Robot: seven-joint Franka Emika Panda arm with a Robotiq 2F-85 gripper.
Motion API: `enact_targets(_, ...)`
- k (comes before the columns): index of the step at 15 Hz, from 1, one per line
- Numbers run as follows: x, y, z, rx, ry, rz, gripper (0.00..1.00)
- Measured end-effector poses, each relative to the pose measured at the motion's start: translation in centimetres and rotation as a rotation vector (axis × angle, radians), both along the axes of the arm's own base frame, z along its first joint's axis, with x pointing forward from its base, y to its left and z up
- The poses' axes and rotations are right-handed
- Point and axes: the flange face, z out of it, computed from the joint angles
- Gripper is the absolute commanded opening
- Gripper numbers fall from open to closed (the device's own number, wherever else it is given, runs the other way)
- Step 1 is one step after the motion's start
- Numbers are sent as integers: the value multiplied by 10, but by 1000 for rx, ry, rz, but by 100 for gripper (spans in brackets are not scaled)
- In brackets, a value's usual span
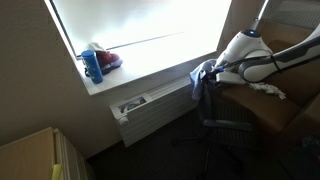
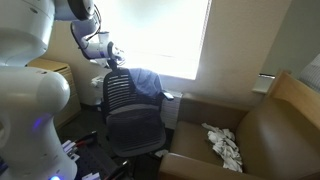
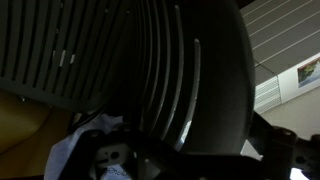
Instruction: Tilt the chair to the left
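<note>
A black office chair with a ribbed mesh back shows in both exterior views [image 2: 128,105] [image 1: 215,112]. A blue cloth [image 2: 147,80] hangs over its top edge. My gripper [image 2: 112,54] is at the upper corner of the backrest, also seen beside the window sill [image 1: 206,72]. In the wrist view the chair back [image 3: 120,50] fills the frame. Its dark rim [image 3: 225,90] lies between my two fingers [image 3: 195,160], which look spread apart on either side of it. Contact with the rim is too dark to judge.
A brown armchair [image 2: 260,130] with a crumpled white cloth [image 2: 224,146] stands next to the chair. A blue bottle [image 1: 93,66] and a red object [image 1: 109,60] sit on the window sill. A heater unit [image 1: 150,104] runs below the window. A wooden cabinet [image 1: 30,155] stands nearby.
</note>
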Motion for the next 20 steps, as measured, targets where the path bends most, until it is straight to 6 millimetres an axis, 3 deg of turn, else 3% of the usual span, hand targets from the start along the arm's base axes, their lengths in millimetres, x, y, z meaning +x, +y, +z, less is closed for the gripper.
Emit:
enact_targets(7, -3, 13, 10, 12, -29, 23, 18)
enact_targets(9, -5, 17, 12, 6, -41, 36, 8)
enact_targets(14, -12, 23, 13, -48, -49, 154, 8)
enact_targets(20, -31, 16, 18, -63, 83, 399, 8)
